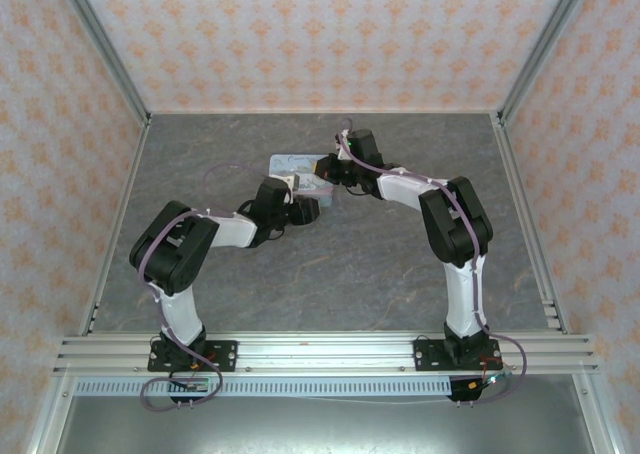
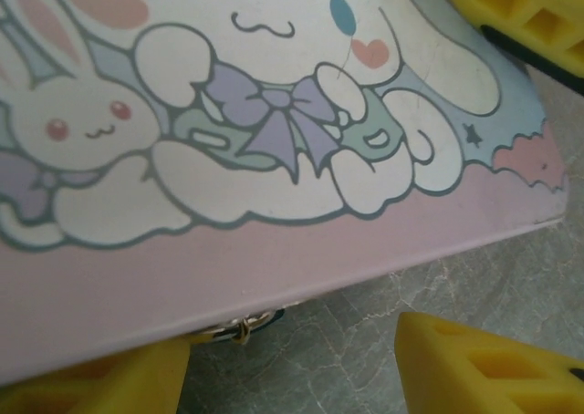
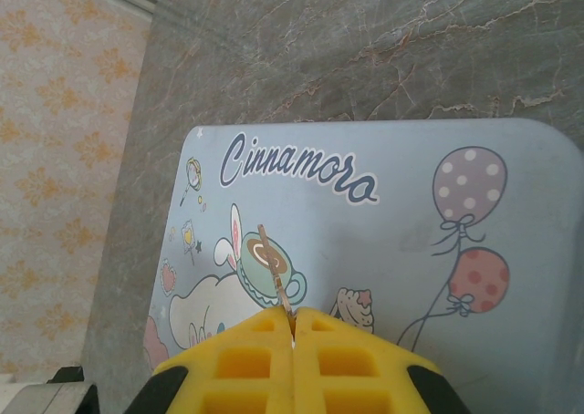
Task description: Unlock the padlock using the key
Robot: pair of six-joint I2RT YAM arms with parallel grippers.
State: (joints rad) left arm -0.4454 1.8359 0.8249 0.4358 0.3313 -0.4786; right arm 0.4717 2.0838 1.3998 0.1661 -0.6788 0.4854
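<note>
Grips key (image 3: 276, 282) in tight-shut right fingers (image 3: 285, 334) above tin (image 3: 392, 186), seemingly poised for insertion, with left fingers (image 2: 474, 359) spread wide and empty, flanking padlock (image 2: 245, 326) peeking from under tin's 6 o'clock edge in left wrist view, likely to steady it.

"What's the right gripper (image 3: 293, 317) pinching between its yellow ribbed fingers (image 3: 245, 359)?"

"A thin brass-coloured key (image 3: 274, 273), tilted over the pale blue cartoon-printed tin box (image 3: 392, 209) on the grey marbled tabletop (image 3: 365, 49)."
</note>
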